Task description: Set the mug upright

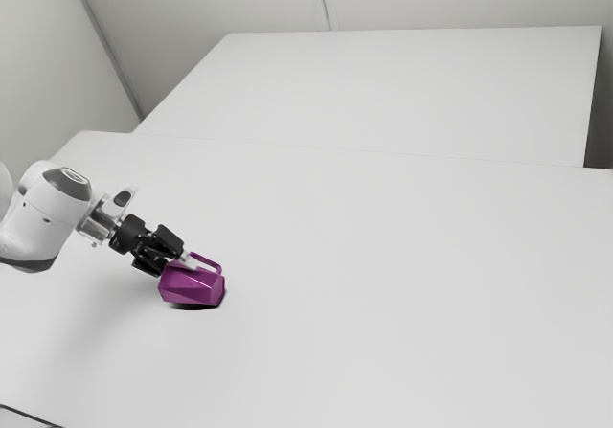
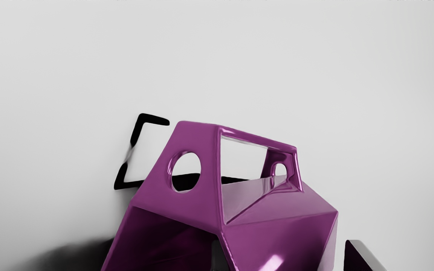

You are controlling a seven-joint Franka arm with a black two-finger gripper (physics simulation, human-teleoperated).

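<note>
Mug [image 2: 273, 237] lay side-down, my gripper [image 2: 285, 248] well open astride its wall, gripping nothing; I judged a centred pinch necessary before rotating.

My white arm [image 1: 46, 219] comes in from the exterior view's left and reaches toward its right. At its end, my black gripper [image 1: 176, 260] slants downward, its two fingers [image 2: 357, 254] standing apart.
</note>
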